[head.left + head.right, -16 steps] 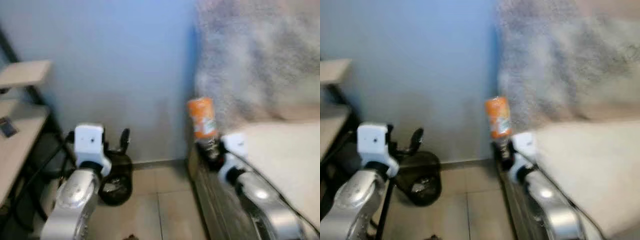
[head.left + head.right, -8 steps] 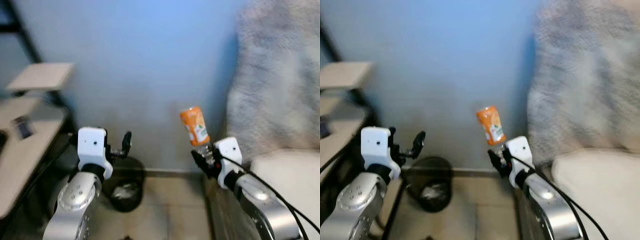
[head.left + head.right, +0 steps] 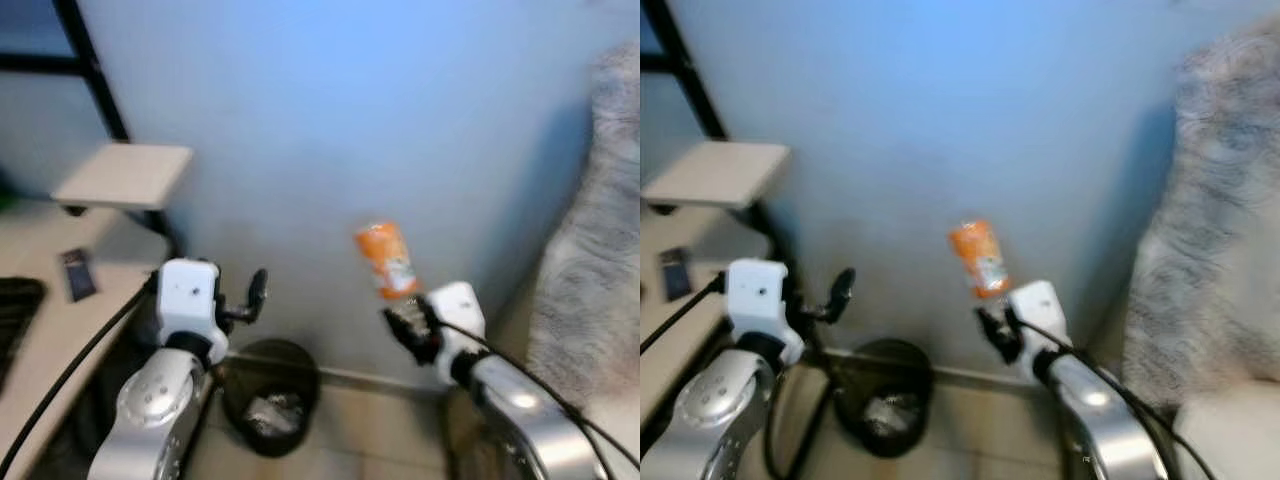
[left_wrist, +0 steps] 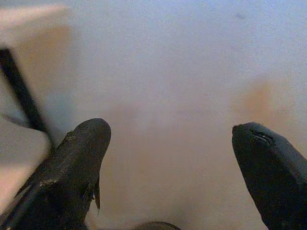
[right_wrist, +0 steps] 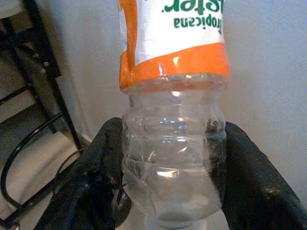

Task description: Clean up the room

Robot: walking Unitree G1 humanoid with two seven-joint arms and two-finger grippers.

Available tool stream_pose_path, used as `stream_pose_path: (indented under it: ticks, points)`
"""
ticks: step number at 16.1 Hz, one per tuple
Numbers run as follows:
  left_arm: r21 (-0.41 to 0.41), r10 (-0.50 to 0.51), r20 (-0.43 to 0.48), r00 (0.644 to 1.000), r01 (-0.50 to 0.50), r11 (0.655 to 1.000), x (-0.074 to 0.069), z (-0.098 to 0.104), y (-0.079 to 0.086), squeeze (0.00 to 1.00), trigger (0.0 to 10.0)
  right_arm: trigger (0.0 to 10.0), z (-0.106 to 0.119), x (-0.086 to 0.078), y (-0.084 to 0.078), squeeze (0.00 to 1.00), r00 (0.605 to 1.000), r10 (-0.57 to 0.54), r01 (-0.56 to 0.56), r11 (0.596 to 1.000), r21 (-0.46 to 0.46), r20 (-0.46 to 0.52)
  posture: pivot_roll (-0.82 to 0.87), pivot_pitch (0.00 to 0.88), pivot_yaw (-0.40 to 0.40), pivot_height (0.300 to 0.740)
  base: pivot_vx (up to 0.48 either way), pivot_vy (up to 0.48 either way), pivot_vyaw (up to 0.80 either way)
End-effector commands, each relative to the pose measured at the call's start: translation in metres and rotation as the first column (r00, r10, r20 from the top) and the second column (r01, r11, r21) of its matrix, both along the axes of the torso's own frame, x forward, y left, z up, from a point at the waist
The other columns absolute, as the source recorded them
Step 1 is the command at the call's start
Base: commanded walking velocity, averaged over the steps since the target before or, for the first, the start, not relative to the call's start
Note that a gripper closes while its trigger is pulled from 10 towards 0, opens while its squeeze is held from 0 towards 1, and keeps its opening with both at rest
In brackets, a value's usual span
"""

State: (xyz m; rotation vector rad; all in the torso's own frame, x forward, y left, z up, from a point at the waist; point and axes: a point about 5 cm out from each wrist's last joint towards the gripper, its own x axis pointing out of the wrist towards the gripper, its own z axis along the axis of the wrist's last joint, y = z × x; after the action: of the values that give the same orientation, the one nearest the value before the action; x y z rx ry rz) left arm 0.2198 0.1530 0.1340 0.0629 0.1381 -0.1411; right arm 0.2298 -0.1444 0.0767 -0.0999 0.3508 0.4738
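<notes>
Clear plastic with an orange label, the bottle stood nearly upright, cap end down, tilted a little toward the robot's left, pinched at its lower body by the right gripper before a pale blue wall; the left gripper hung spread wide, holding nothing. A black trash bin sat on the tiled floor below and between the arms; a shelf stood to the left, a grey fuzzy blanket to the right.

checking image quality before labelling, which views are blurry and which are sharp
Both eye views are soft with motion blur, the bin and bottle smeared; the right wrist view is sharp on the bottle, label readable; the left wrist view is blurred, washed out.
</notes>
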Motion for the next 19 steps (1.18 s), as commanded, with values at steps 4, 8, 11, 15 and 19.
stream_pose_path:
  ticks: [4,8,11,15,19]
  points:
    - [0.027,0.014,-0.019,1.0,-0.014,1.0,-0.006,-0.003,0.007,0.0,10.0,10.0,-0.004,-0.005,0.0,0.0,0.993,0.11,-0.11,0.994,0.009,-0.049,0.02,0.0,0.014,0.74,0.372,0.0,0.53]
    - [0.074,-0.182,-0.122,0.976,0.192,0.979,-0.021,-0.019,-0.006,0.0,10.0,10.0,-0.018,-0.008,-0.013,0.0,0.94,0.306,-0.323,0.941,-0.104,-0.152,0.03,0.0,0.008,0.74,0.075,0.0,0.0]
    - [0.077,-0.253,-0.153,0.955,0.267,0.961,-0.027,-0.021,-0.008,0.0,10.0,10.0,-0.03,-0.003,-0.011,0.0,0.91,0.362,-0.392,0.909,-0.14,-0.203,0.04,0.0,-0.007,0.74,0.0,0.0,0.0]
    - [0.128,-0.372,-0.22,0.902,0.405,0.905,-0.029,-0.026,-0.004,0.0,10.0,10.0,-0.059,0.02,0.004,0.0,0.921,0.292,-0.344,0.921,-0.184,-0.257,0.04,0.0,-0.036,0.74,0.0,0.0,0.0]
    - [0.215,-0.526,-0.349,0.775,0.613,0.76,-0.034,-0.036,0.001,0.0,10.0,10.0,-0.077,0.04,0.048,0.0,0.916,0.271,-0.322,0.937,-0.138,-0.296,0.03,0.018,-0.036,0.74,0.0,0.0,0.0]
